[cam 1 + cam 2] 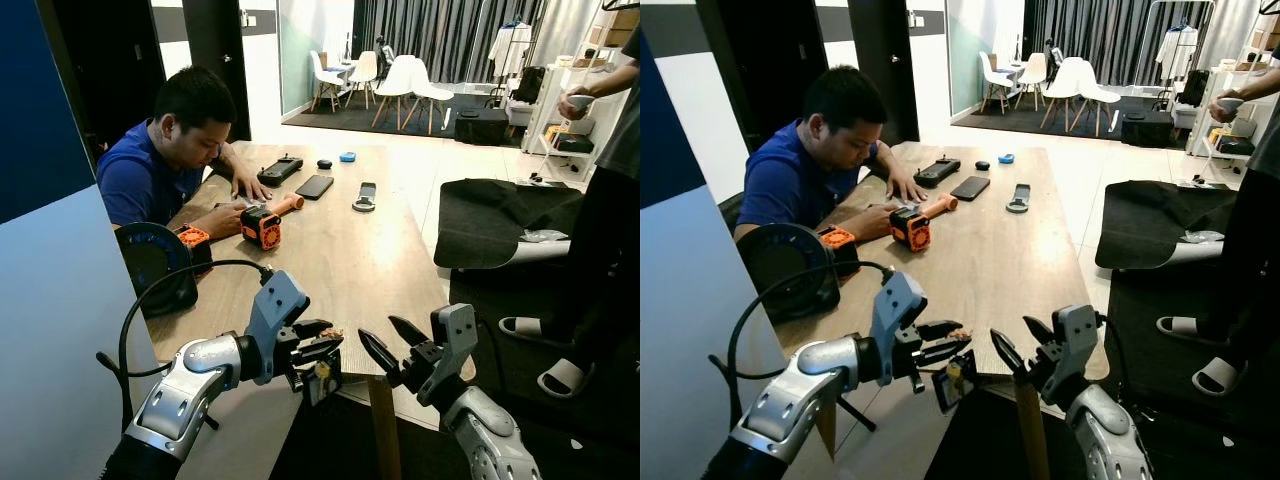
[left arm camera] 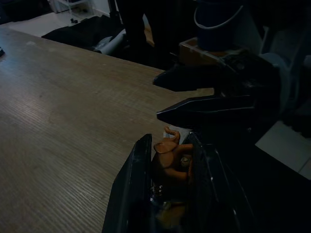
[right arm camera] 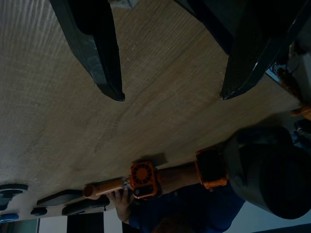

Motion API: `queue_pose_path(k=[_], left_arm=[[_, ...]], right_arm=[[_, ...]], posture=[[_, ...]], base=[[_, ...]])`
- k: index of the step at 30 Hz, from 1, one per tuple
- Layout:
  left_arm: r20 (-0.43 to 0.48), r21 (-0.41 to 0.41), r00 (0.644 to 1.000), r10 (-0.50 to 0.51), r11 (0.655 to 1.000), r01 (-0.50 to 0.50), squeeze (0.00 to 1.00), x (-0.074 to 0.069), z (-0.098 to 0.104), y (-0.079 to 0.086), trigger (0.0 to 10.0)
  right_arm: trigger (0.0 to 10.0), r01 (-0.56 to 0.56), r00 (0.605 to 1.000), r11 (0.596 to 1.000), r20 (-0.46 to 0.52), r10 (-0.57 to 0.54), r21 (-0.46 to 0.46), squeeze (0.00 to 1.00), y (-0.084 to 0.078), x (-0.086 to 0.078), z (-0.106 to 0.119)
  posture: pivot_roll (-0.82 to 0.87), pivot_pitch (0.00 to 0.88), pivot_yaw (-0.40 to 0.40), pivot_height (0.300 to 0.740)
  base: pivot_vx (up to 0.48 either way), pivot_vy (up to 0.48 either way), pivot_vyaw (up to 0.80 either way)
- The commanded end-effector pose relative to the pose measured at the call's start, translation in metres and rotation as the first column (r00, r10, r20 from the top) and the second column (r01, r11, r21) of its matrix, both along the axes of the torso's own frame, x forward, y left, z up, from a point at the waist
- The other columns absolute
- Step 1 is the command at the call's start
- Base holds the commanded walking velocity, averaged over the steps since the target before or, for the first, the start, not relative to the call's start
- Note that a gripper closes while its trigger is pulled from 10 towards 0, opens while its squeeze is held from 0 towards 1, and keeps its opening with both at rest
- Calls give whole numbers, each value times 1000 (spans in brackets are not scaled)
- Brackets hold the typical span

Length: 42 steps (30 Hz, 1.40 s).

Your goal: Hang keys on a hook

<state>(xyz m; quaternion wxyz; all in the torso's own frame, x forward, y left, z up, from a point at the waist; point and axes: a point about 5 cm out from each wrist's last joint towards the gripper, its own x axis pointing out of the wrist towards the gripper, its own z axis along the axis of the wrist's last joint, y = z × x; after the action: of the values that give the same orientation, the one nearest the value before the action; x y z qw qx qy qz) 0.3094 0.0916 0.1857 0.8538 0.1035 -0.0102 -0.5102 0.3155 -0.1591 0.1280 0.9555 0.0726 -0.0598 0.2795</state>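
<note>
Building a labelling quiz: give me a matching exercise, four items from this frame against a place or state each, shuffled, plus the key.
Items
1. left gripper
2. right gripper
3. black phone
4. orange-and-black tool

Places or states
A. lying flat mid-table, untouched
B. open, holding nothing, at the near table edge
C. shut on the keys
D. under the seated person's hands

Pairs: 1-C, 2-B, 3-A, 4-D

head stereo pair looks down across the wooden table (image 1: pixel 340 250); both wrist cameras sit close above it.
</note>
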Motion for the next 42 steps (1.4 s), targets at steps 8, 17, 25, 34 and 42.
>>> queue_pose_path(k=[8,17,25,34,42], left_arm=[[-5,-9,999,-38,999,38,0,-8,-2,-15,10000],[1,-22,1000,-22,1000,22,0,-6,0,-17,10000],[2,-22,1000,-17,1000,17,0,-5,0,-16,10000],[-1,-25,1000,-22,999,22,0,-6,0,-17,10000],[1,-23,1000,-25,999,25,0,-6,0,-17,10000]], right_arm=[[10000,-10,1000,1000,-12,10,-14,0,1,-1,-3],[10000,-3,997,996,-79,-4,-93,0,2,0,-16],[10000,-67,995,996,-81,61,-65,0,10,-6,-18],[10000,-91,994,995,-66,89,-35,0,14,-19,-21],[10000,-144,989,989,-48,143,-33,0,18,-28,-20]], posture=[[53,44,22,740],[53,46,20,740],[55,42,19,740],[51,44,23,740],[49,38,23,740]], base=[[0,0,0],[0,0,0],[0,0,0],[0,0,0],[0,0,0]])
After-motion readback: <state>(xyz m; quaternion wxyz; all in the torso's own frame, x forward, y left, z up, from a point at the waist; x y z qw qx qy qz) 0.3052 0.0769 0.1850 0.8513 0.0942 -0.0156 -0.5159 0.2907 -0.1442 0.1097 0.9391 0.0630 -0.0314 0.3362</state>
